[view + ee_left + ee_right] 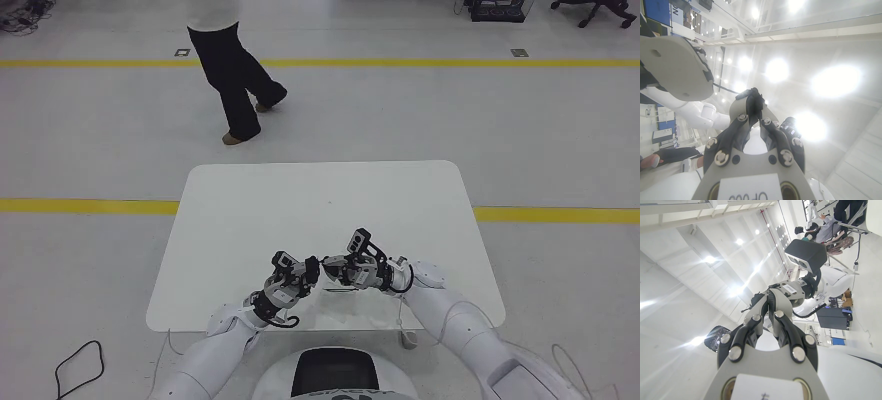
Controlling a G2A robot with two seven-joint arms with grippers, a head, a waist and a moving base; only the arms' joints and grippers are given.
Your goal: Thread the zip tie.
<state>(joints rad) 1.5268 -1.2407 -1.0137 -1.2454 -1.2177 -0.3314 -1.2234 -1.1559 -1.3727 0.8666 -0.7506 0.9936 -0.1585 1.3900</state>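
Zip tie (725, 88) spans left gripper (754, 102) to right gripper (769, 298).

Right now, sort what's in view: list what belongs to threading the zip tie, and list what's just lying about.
In the job:
- zip tie, a thin black strap running between the two hands
- left hand, apparently shut on it
- right hand, apparently shut on it

Lying about:
- white table, under the arms
- black cable, looped on the floor beside the table
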